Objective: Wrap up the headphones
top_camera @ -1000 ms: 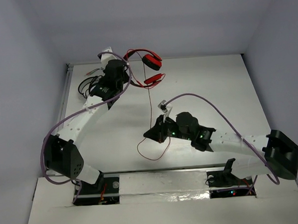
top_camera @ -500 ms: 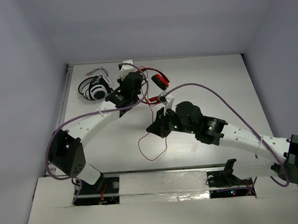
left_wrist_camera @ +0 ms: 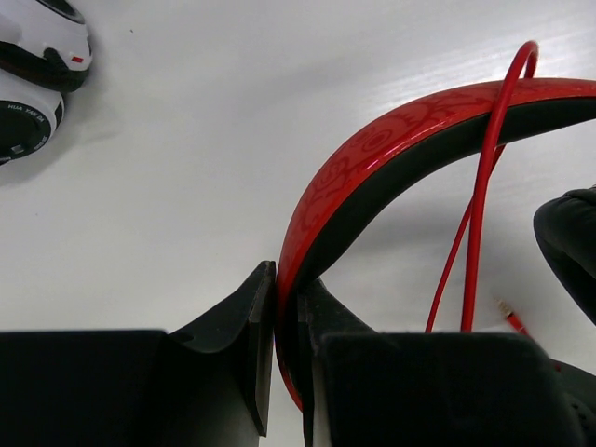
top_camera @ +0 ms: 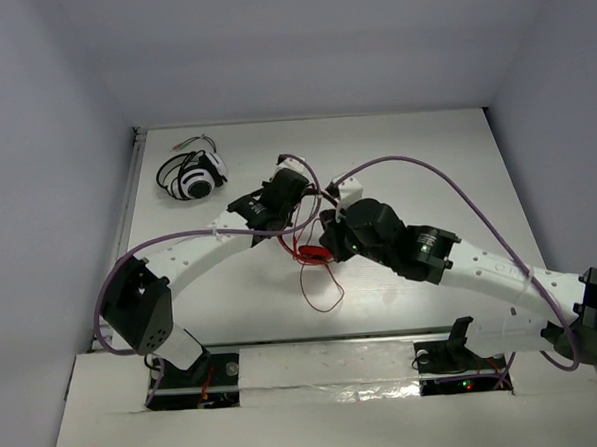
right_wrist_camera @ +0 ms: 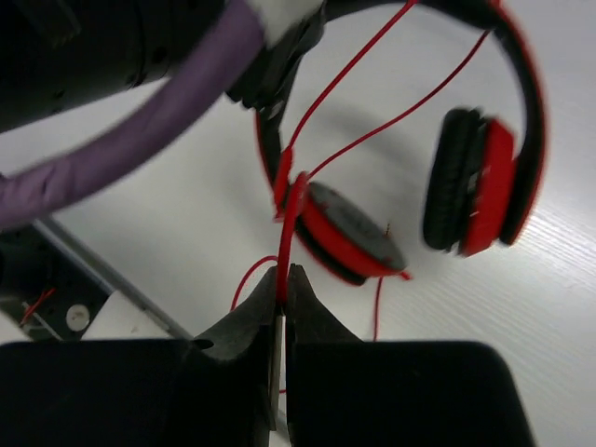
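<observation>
Left pincer [left_wrist_camera: 286,279] clamping headphones [right_wrist_camera: 484,186] headband [left_wrist_camera: 391,140], right pincer [right_wrist_camera: 282,275] pinching cable [right_wrist_camera: 291,228], both crowded together

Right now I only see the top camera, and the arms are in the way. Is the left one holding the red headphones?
Observer: Yes. The left gripper is shut on the headband.
Operator: What's the right one got?
Observer: The right gripper pinches the cable, just in front of one earcup.
Operator: Where's the other earcup?
Observer: The other earcup sits apart from the first, with neither gripper on it.
</observation>
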Controlling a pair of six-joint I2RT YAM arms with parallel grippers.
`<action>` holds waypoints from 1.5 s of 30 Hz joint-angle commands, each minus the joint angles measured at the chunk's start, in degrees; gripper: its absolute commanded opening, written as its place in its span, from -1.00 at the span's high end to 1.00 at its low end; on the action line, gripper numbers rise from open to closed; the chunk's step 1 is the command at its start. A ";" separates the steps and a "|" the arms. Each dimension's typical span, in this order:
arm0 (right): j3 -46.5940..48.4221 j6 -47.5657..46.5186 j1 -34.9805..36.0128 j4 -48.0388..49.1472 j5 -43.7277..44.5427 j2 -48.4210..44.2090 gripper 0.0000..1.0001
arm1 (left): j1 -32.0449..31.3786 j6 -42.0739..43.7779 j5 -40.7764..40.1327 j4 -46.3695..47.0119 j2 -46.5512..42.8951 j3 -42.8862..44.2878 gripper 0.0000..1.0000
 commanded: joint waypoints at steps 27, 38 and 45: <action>6.12 0.98 -0.09 -16.63 32.16 3.01 1.00 | -1.47 11.53 3.62 -8.66 -7.67 5.14 1.00; 2.34 -1.99 -10.19 -1.61 29.72 0.55 0.66 | 1.08 13.64 29.35 -3.65 -13.47 4.87 1.00; -0.03 -2.09 -12.48 5.14 24.01 0.99 0.42 | 3.97 12.76 37.98 -2.51 -15.67 6.72 1.00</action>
